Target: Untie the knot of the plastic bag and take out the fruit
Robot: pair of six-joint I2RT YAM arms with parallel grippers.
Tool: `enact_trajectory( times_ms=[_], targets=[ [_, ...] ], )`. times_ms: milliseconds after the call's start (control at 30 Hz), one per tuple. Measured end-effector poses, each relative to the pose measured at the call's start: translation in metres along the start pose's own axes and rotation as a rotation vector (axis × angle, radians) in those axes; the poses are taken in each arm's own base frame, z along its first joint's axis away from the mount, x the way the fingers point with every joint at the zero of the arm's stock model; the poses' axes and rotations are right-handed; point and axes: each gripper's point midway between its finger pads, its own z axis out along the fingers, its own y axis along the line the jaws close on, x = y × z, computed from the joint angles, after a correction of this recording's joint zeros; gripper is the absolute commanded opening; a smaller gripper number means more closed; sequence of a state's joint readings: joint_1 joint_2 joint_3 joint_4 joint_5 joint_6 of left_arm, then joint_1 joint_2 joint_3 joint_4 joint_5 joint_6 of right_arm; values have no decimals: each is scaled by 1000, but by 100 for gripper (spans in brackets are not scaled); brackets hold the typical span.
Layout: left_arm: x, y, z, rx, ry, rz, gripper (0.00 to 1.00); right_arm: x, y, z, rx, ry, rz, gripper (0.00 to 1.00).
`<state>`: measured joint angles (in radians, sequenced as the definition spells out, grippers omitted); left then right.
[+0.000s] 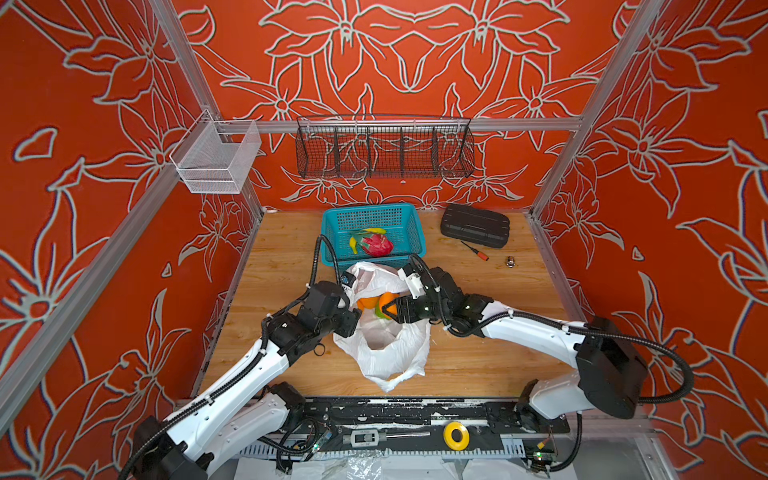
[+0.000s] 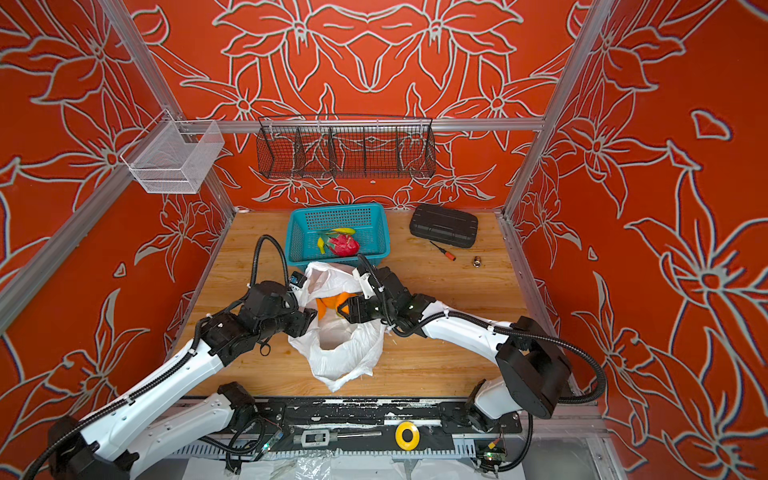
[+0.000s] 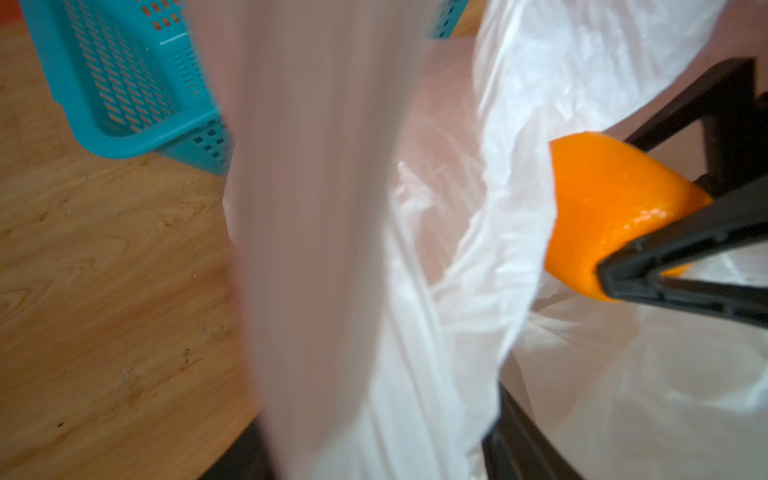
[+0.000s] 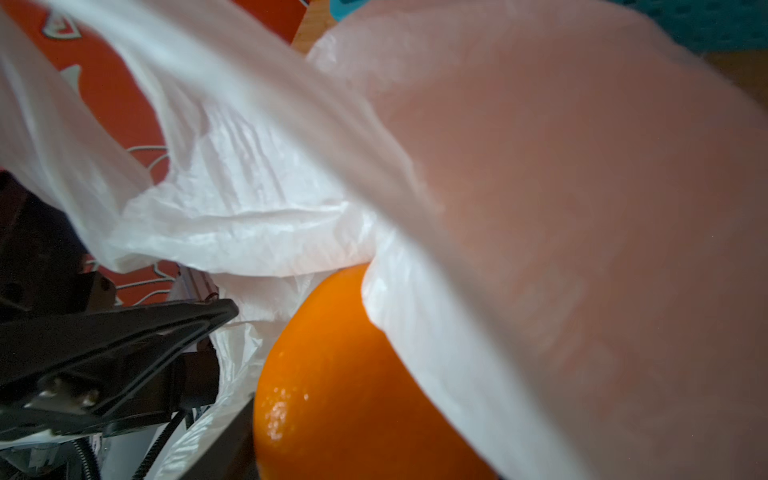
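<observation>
Bag [image 1: 384, 357] lies lengthwise away from teal basket [image 1: 370, 210], mouth toward it; right end effector [image 1: 390, 311] grasps 1 orange [image 3: 602, 208]; left end effector [image 1: 355, 321] unclear.

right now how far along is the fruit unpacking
Done: the plastic bag gapes open, untied, and a dragon fruit lies in the teal basket. In hand: the right gripper clasps an orange at the bag's mouth. Remaining: a second orange and a green fruit inside.

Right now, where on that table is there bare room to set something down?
Bare table left of the teal basket, and at the near edge right of the plastic bag. Crowded: the middle, where bag meets basket, and the far right, with black case and screwdriver.
</observation>
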<state>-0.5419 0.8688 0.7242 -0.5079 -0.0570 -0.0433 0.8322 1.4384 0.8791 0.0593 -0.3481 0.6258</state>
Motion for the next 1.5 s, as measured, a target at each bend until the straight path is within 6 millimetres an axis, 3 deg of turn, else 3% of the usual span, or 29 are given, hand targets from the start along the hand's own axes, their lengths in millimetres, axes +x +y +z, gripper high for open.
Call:
enact_trajectory(
  times_ms=[233,633,800,933,1100,1333,1500],
  targets=[
    [-24,-8,-33,62,-156,-6,79,-20,23,-19,-97,-98,-18,71],
    [-57,-46,-77,296,-330,4,80,-35,38,-32,-174,-164,-28,71],
    [-66,-54,-86,332,-384,90,82,-46,52,-55,-220,-205,-50,70],
    [-86,-64,-95,361,-464,207,84,-57,59,-75,-237,-247,-65,71],
    [-115,-79,-96,397,-558,361,98,-75,65,-91,-246,-288,-73,71],
    [-148,-93,-76,401,-638,545,98,-99,74,-110,-297,-337,-58,70],
    [-168,-101,-71,393,-714,649,98,-104,85,-116,-368,-339,-25,71]
  ],
)
